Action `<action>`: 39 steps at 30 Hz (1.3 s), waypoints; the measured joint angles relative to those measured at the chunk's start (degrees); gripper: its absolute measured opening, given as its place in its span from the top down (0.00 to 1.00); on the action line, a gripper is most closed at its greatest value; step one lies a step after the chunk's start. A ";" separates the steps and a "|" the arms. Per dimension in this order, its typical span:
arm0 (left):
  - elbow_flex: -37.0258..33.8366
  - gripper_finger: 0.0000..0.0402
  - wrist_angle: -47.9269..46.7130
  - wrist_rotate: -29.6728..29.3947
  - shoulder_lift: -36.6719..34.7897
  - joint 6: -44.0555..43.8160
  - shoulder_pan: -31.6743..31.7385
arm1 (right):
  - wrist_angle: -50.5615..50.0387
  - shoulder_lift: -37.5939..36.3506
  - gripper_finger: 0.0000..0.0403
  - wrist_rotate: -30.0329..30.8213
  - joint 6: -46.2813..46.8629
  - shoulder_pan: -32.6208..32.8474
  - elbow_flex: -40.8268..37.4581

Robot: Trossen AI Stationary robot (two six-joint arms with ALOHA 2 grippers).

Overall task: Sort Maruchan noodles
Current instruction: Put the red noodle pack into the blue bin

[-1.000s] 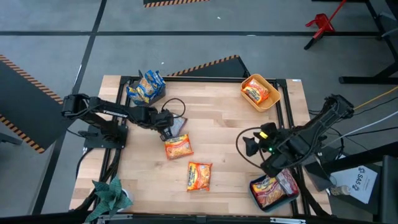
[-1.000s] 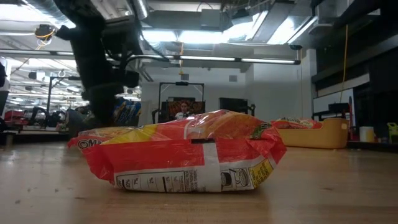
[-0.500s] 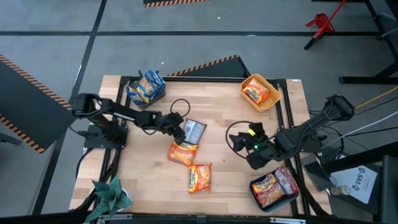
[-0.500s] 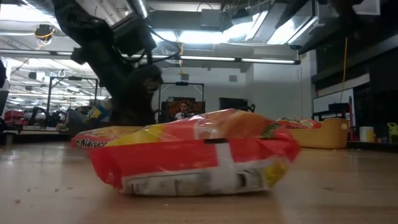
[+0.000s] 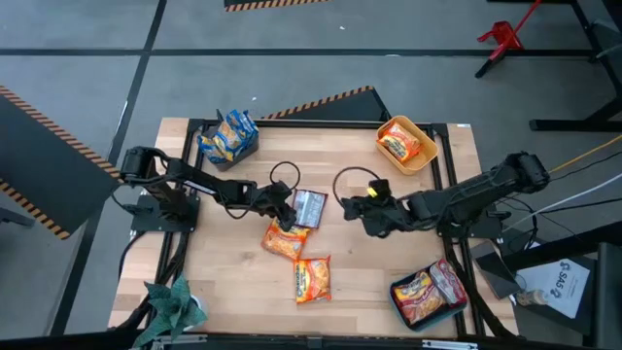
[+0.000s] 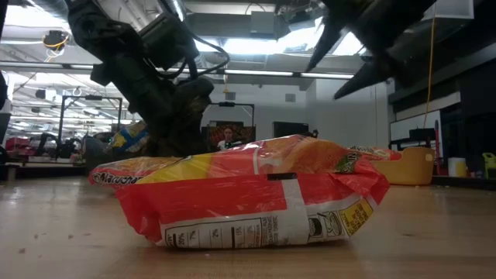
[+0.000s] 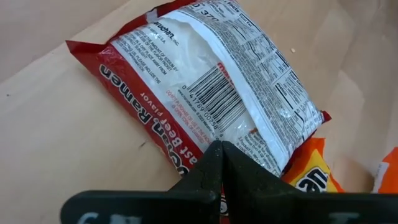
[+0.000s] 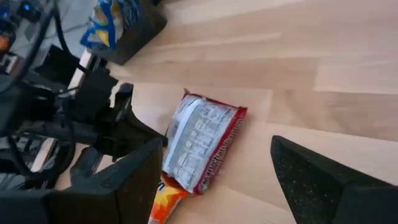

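Left gripper [image 7: 221, 163] pinched closed on crinkly silver-grey packet [image 7: 211, 93]; right gripper [image 8: 211, 180] spread wide.

The left claw [image 7: 222, 163] is covering one end of the silver packet [image 7: 214, 93], an orange packet [image 7: 314, 171] is peeking out from under it, and the picture's edge is cutting another one [image 7: 387, 174] off.

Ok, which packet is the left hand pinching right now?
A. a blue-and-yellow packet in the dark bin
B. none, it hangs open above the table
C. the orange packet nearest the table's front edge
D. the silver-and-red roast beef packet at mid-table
D: the left hand is shut on the edge of the silver-and-red roast beef packet, barcode side up, at mid-table.
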 joint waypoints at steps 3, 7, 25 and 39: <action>0.02 1.00 -0.35 -0.56 0.00 -1.46 -0.30 | 5.22 2.81 0.29 -4.76 -3.96 -2.99 0.02; 0.01 1.00 -0.48 -0.65 0.00 -2.89 -0.33 | 11.84 7.14 0.29 -10.75 -8.30 -6.38 0.08; -0.57 1.00 -6.19 -0.21 0.35 -4.19 -0.59 | 18.74 10.67 0.29 -16.02 -17.30 -10.40 0.07; -0.52 1.00 -5.96 -1.42 0.35 -4.33 -0.48 | 35.30 19.98 0.29 -26.19 -27.20 -14.98 0.17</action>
